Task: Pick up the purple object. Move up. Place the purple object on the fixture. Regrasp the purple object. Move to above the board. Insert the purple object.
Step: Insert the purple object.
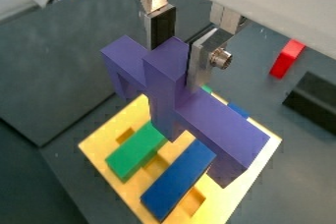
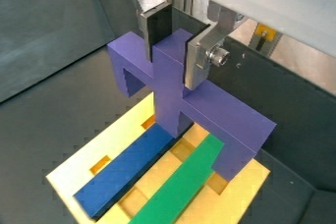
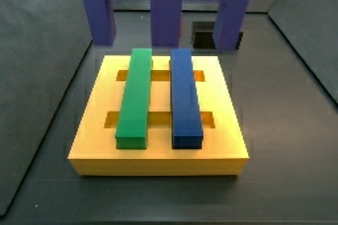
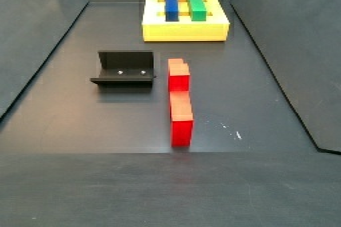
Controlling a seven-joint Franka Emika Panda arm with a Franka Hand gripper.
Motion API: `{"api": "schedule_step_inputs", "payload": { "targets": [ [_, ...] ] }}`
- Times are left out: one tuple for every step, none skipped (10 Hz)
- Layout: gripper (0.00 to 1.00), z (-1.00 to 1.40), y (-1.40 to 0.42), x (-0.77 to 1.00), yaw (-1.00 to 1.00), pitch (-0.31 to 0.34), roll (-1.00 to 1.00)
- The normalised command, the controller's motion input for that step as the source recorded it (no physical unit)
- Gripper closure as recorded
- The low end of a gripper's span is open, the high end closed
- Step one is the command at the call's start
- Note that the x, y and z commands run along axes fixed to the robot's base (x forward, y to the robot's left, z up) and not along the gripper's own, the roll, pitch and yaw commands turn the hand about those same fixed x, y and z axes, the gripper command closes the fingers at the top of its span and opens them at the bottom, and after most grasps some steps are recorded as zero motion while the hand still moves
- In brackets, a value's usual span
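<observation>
While the pincer (image 1: 184, 39) hangs over the board (image 1: 234, 194), its silver fingers (image 2: 199, 59) point down and clamp the middle stem of the purple object (image 1: 178, 95). In both wrist views the piece is held above the slab, prongs downward; they do not touch the surface. In a side view the purple object (image 3: 165, 2) hangs in the air above the board, over the green bar (image 3: 134, 96) and blue bar (image 3: 187, 96). On the table (image 4: 80, 112), the fixture (image 4: 123, 70) sits just left of the red bar (image 4: 178, 102).
</observation>
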Motion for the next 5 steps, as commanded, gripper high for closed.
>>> {"api": "schedule_step_inputs", "payload": {
  "targets": [
    [1.00,-0.70,-0.21,0.00,0.00,-0.223,0.17],
    [1.00,-0.73,-0.08,0.00,0.00,-0.179,0.20],
    [1.00,-0.75,-0.01,0.00,0.00,-0.147,0.20],
    [1.00,-0.45,0.00,-0.13,0.04,-0.100,0.17],
    [1.00,-0.27,0.00,-0.21,0.00,-0.063,0.12]
  ]
}}
